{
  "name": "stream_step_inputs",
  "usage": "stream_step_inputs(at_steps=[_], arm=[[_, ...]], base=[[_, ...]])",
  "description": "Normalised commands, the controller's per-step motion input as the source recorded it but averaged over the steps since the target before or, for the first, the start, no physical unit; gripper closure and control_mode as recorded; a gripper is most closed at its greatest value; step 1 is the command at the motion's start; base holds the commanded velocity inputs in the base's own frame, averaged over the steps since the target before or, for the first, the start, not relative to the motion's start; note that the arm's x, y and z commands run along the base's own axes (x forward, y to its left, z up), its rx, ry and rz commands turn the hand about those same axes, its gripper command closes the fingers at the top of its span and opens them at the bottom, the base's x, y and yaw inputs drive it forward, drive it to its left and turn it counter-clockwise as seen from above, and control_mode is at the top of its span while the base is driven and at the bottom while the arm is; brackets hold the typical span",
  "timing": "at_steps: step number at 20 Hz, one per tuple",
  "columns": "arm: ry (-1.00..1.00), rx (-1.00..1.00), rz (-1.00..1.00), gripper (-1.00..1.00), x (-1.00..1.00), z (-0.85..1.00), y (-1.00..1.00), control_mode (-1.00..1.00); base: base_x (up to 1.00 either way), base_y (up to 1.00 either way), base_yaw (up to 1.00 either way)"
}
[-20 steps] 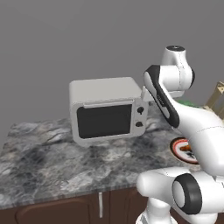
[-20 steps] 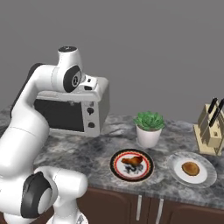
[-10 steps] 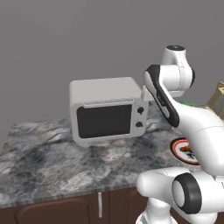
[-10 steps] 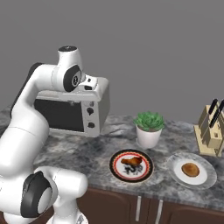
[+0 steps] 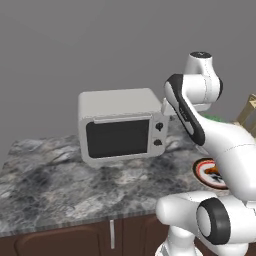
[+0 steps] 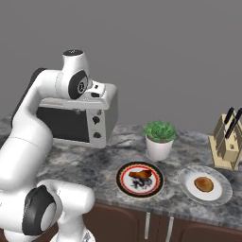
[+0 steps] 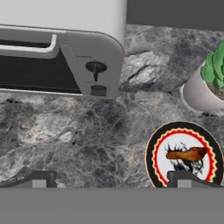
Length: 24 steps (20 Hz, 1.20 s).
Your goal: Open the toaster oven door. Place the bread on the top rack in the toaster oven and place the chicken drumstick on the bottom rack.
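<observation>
Oven (image 5: 120, 131) sits at counter (image 5: 60, 185) back, door (image 5: 118, 138) shut. Fingers (image 7: 111, 179) spread wide, empty, hovering above counter near oven's knob side. Drumstick (image 6: 140, 175) on patterned plate (image 6: 140, 178), bread (image 6: 203, 183) on white plate (image 6: 205, 185), both nr front edge.

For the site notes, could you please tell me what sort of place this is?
Most likely a rendered home kitchen: a dark grey marbled stone counter over brown wooden cabinets, a light-grey boxy toaster oven, and a wooden knife block beside plated food.
</observation>
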Motion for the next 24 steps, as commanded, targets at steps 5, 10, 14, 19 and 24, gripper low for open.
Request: stream_step_inputs(at_steps=[5, 10, 14, 19, 24], arm=[[0.00, 0.00, 0.00, -1.00, 0.00, 0.00, 0.00, 1.00], [0.02, -0.01, 0.00, -1.00, 0.42, -0.25, -0.23, -1.00], [0.03, -0.23, 0.10, -1.00, 0.47, -0.49, 0.31, -1.00], [-0.15, -0.29, 0.47, -1.00, 0.01, -0.30, 0.97, -1.00], [-0.21, -0.38, 0.46, -1.00, 0.20, -0.38, 1.00, -1.00]], base=[[0.36, -0.39, -0.01], [0.07, -0.06, 0.00], [0.00, 0.00, 0.00], [0.00, 0.00, 0.00], [0.00, 0.00, 0.00]])
